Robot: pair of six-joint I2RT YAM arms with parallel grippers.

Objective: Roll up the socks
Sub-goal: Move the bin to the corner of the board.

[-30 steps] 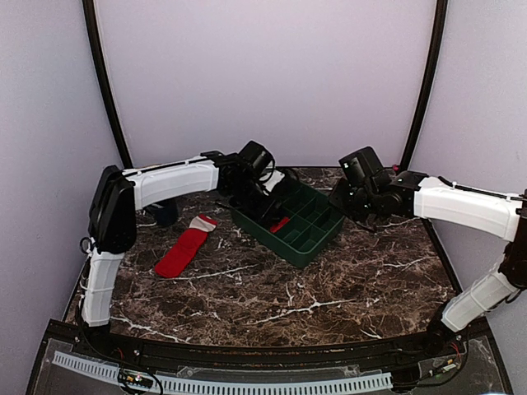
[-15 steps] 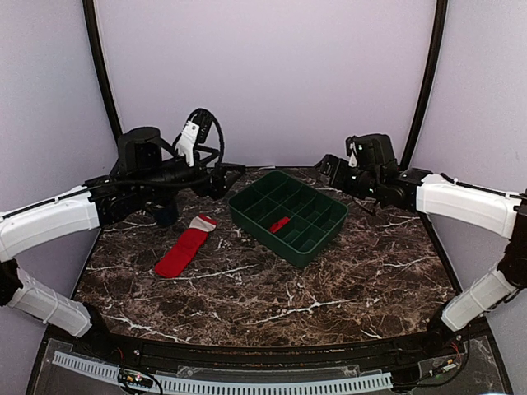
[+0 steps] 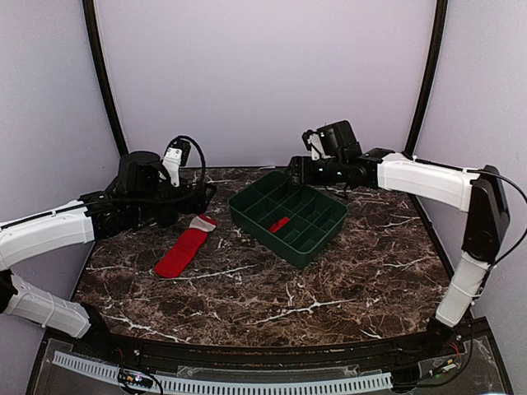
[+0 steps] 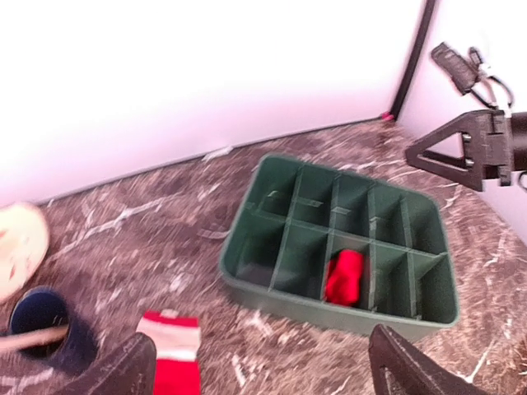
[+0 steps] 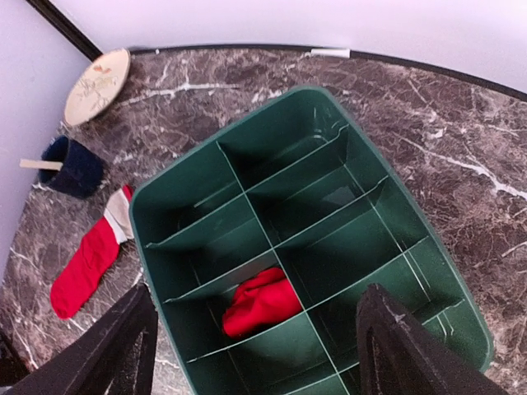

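Note:
A rolled plain red sock (image 3: pixel 279 224) sits in a near-row compartment of the green divided tray (image 3: pixel 247 216); it also shows in the left wrist view (image 4: pixel 344 277) and the right wrist view (image 5: pixel 260 301). A flat red sock with a white-and-pink cuff (image 3: pixel 184 248) lies on the table left of the tray, seen too in the right wrist view (image 5: pixel 87 259) and partly in the left wrist view (image 4: pixel 172 360). My left gripper (image 3: pixel 207 191) is open and empty, above the cuff. My right gripper (image 3: pixel 295 169) is open and empty, above the tray's far edge.
A dark blue cup (image 5: pixel 72 165) with a stick in it and a round pale plate (image 5: pixel 97 85) stand at the far left, by the wall. The tray (image 5: pixel 370 189) has several empty compartments. The marble table (image 3: pixel 329 288) ends at the curved back wall.
My left arm swung back from the tray to the left, and now sits higher, near the flat sock. My right arm moved left, over the tray's far edge. The socks have not moved.

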